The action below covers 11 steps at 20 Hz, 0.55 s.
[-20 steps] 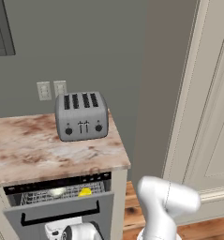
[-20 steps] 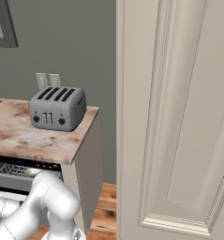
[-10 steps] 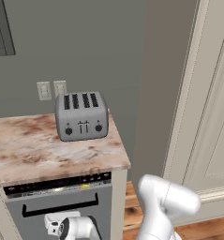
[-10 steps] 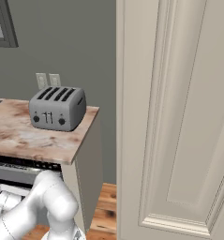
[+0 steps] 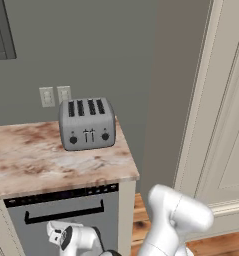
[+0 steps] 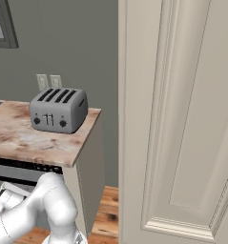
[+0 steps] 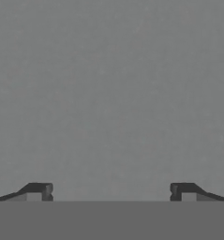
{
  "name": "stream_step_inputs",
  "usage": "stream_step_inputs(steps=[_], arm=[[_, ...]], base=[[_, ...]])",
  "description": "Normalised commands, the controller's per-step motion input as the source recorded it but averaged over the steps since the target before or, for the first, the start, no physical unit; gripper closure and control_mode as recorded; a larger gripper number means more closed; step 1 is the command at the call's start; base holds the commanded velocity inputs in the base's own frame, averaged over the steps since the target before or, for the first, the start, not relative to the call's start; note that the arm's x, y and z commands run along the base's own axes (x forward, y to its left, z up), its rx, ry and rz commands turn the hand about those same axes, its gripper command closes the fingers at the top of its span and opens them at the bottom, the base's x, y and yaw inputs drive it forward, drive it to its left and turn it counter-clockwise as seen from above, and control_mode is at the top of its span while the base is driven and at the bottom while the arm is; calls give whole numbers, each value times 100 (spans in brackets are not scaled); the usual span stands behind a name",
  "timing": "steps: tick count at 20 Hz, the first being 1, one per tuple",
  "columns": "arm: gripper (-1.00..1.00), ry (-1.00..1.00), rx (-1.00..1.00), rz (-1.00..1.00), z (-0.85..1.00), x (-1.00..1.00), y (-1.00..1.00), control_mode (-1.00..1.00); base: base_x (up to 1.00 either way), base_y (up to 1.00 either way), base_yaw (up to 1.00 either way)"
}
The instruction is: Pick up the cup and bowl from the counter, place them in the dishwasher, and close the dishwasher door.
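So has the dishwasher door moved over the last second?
Yes. The dishwasher door has swung up shut under the counter; earlier the wire rack showed below that edge.

Silver toaster [image 5: 86, 123], mottled pink-beige counter [image 5: 36, 162], grey dishwasher door [image 5: 66, 220].

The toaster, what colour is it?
Silver-grey toaster with dark slots; best in the left base view.

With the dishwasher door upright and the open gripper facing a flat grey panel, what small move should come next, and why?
Probably ease the gripper straight back. The dishwasher door looks upright beneath its black control strip, neither cup nor bowl sits on the counter, and the fingertips hold nothing.
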Motion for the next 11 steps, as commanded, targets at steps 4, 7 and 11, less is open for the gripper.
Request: stream_step_inputs(steps=[4, 7, 11], arm=[[-100, 0, 20, 4, -5, 100, -74, -100], [-100, 0, 21, 4, -3, 100, -78, -100], [-100, 0, 21, 4, -4, 100, -82, -100]], base=[[0, 0, 0], [0, 0, 0], [0, 0, 0]])
